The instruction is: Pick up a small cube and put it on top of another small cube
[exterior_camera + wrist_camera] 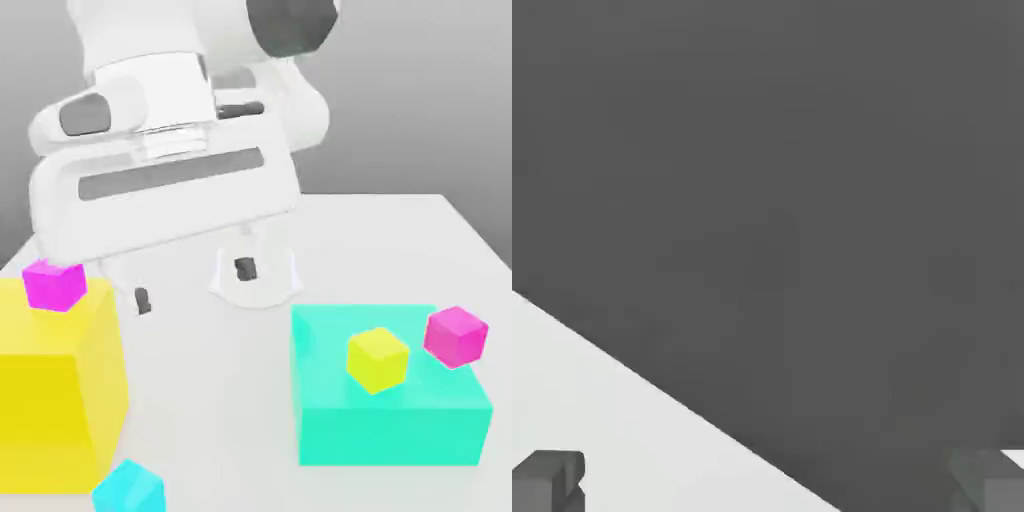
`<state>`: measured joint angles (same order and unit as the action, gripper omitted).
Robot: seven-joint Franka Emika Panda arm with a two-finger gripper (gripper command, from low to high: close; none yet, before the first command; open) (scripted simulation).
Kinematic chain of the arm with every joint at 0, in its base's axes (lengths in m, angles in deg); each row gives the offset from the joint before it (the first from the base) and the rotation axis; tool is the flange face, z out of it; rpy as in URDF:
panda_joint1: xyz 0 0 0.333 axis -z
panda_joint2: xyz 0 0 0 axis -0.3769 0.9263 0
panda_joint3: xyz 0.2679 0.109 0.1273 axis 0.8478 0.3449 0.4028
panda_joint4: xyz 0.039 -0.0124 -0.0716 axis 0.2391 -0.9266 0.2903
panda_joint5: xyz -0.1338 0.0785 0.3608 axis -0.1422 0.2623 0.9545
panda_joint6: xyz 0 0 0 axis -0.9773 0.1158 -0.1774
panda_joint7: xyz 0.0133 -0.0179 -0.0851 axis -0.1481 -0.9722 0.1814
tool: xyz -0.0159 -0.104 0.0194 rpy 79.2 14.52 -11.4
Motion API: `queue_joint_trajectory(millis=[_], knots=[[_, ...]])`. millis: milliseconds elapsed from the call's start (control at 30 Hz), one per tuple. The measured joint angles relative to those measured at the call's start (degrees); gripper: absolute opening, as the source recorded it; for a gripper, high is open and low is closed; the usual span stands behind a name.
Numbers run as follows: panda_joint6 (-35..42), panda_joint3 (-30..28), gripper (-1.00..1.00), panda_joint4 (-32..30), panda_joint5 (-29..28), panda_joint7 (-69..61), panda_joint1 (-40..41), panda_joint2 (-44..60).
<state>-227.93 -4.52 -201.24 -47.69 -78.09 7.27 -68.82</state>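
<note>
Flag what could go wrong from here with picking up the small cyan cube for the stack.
1. The cyan cube sits tight beside the big yellow block, so an open finger of the gripper may strike the block.
2. One magenta cube sits near that block's edge, the other on the teal block close to a yellow cube; either could be knocked.

A small yellow cube [378,359] sits atop a large teal block [390,400]; a big yellow block [55,390] stands well apart.

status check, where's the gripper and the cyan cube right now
Gripper open, jaws empty, high over the table. Cyan cube untouched, low beside the yellow block. Pink cubes on the yellow and teal blocks.
</note>
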Motion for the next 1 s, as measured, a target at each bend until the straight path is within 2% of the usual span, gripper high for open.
queue_joint_trajectory(millis=[233, 500, 600, 633, 867, 1000], knots=[[-3.59, 0.66, 0.00, -0.29, 2.33, -15.17, 3.03, 11.75], [-9.68, 0.46, 0.00, -0.95, -1.82, -26.99, 6.13, 22.87], [-13.97, 3.64, 0.00, 0.25, 1.23, -30.23, 8.81, 28.69], [-15.51, 5.04, -1.00, 0.72, 2.54, -31.26, 9.95, 30.76], [-15.75, 5.33, -1.00, 0.83, 2.83, -31.52, 10.19, 31.26], [-10.68, 1.33, -1.00, -0.82, -2.19, -27.92, 7.18, 24.35]])
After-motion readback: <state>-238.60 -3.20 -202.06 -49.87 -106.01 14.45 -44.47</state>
